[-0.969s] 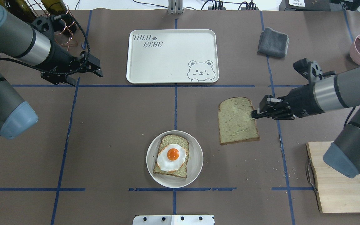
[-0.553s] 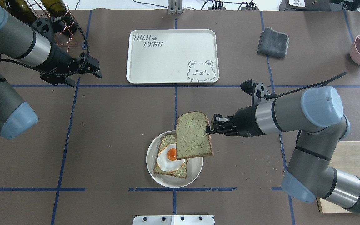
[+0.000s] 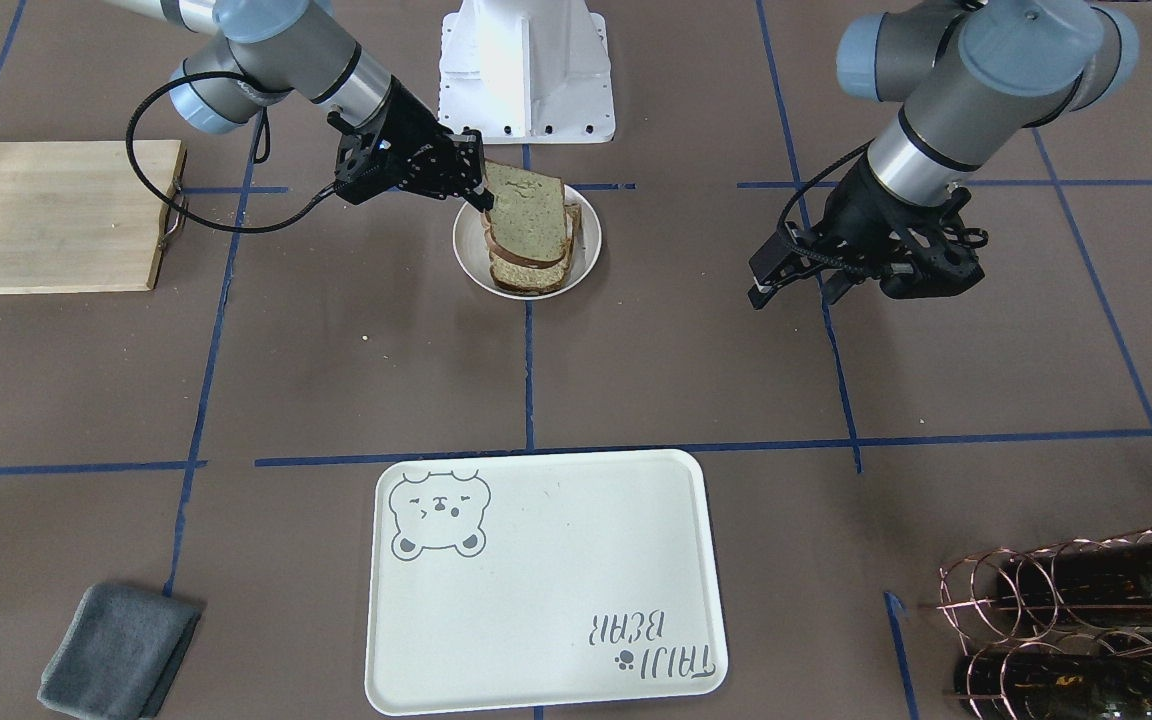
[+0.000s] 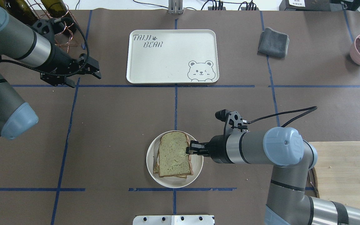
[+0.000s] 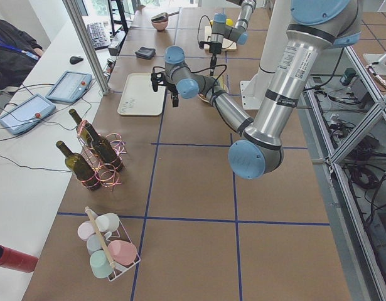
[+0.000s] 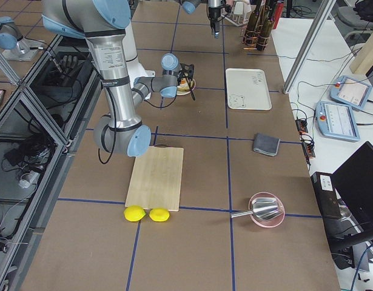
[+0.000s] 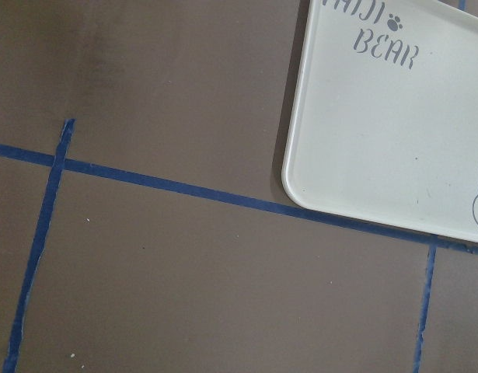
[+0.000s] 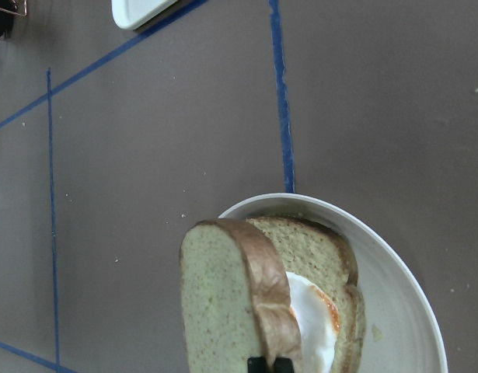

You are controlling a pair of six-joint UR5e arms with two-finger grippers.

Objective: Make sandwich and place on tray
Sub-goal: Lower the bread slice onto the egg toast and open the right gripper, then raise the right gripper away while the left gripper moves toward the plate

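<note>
Pinching the top slice (image 4: 173,154) by its edge with the right hand (image 4: 188,151), just over egg (image 8: 312,318) and bottom slice (image 8: 316,249) on the plate (image 4: 151,147) to cap them squarely, with tray (image 4: 170,59) well apart and left hand (image 4: 85,78) parked open

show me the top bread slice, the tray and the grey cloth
top bread slice (image 4: 173,154), overhead exterior view, middle of its upper face
tray (image 4: 167,56), overhead exterior view, bare floor between the lettering and the bear
grey cloth (image 4: 273,42), overhead exterior view, centre of its folded top
</note>
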